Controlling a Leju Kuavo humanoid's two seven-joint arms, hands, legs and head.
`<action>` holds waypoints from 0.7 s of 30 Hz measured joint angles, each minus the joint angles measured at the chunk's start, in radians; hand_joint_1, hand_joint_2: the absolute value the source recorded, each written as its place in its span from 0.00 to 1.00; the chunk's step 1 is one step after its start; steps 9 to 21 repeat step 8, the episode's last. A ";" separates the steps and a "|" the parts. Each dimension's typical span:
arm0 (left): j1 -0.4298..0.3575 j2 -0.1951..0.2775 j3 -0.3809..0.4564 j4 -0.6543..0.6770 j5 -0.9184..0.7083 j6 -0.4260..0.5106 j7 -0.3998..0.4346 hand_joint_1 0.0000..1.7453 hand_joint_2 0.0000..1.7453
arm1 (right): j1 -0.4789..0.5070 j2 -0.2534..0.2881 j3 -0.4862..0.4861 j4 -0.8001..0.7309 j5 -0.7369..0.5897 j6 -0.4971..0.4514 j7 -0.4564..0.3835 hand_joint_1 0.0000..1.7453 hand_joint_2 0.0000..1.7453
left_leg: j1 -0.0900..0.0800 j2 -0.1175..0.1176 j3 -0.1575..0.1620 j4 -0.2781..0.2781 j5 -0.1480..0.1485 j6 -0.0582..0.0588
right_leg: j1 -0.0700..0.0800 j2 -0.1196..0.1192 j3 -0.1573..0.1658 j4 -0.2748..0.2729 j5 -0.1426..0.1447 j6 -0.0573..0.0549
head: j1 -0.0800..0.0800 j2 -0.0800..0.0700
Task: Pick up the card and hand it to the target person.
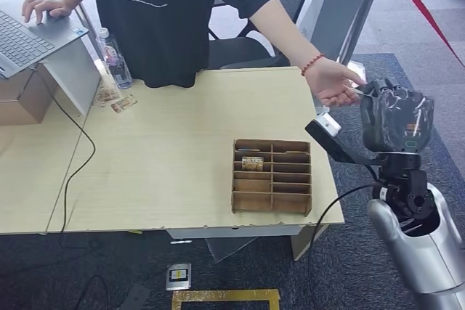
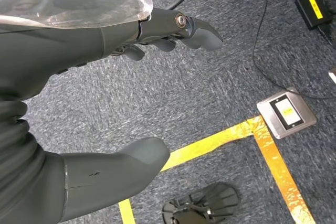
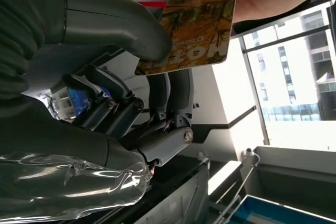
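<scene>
While the right hand (image 1: pixel 396 115) is raised off the table's far right corner, its thumb and fingers (image 3: pixel 170 90) pinch the card (image 3: pixel 192 30), an orange-brown printed card seen close in the right wrist view. A person's open hand (image 1: pixel 333 81), red bead bracelet at the wrist, reaches over w/ palm up and touches the card's far edge; in the head view the card is only a thin sliver betw. the two hands. Left hand (image 2: pixel 99 103) hangs over grey carpet and yellow floor tape (image 2: pixel 245 140), thumb and fingers spread wide, nothing in it. On the light wooden table (image 1: pixel 181 150) sits a brown slotted card holder (image 1: pixel 272 176) w/ one card left in an upper-left slot. Laptop (image 1: pixel 30 38) and water bottle (image 1: pixel 113 57) at far left.
</scene>
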 joint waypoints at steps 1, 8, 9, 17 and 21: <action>-0.001 -0.001 0.000 0.000 -0.001 0.000 0.000 0.00 1.00 | -0.015 0.007 0.006 0.019 0.002 0.002 -0.003 1.00 1.00 | 0.000 0.000 0.000 0.000 0.000 0.000 | 0.000 0.000 0.000 0.000 0.000 0.000 | 0.000 0.000; -0.004 -0.006 0.000 0.000 -0.003 -0.003 0.003 0.00 1.00 | -0.097 0.047 0.050 0.147 -0.033 0.006 -0.047 1.00 1.00 | 0.000 0.000 0.000 0.000 0.000 0.000 | 0.000 0.000 0.000 0.000 0.000 0.000 | 0.000 0.000; -0.004 -0.006 0.000 0.000 -0.003 -0.003 0.003 0.00 1.00 | -0.097 0.047 0.050 0.147 -0.033 0.006 -0.047 1.00 1.00 | 0.000 0.000 0.000 0.000 0.000 0.000 | 0.000 0.000 0.000 0.000 0.000 0.000 | 0.000 0.000; -0.004 -0.006 0.000 0.000 -0.003 -0.003 0.003 0.00 1.00 | -0.097 0.047 0.050 0.147 -0.033 0.006 -0.047 1.00 1.00 | 0.000 0.000 0.000 0.000 0.000 0.000 | 0.000 0.000 0.000 0.000 0.000 0.000 | 0.000 0.000; -0.004 -0.006 0.000 0.000 -0.003 -0.003 0.003 0.00 1.00 | -0.097 0.047 0.050 0.147 -0.033 0.006 -0.047 1.00 1.00 | 0.000 0.000 0.000 0.000 0.000 0.000 | 0.000 0.000 0.000 0.000 0.000 0.000 | 0.000 0.000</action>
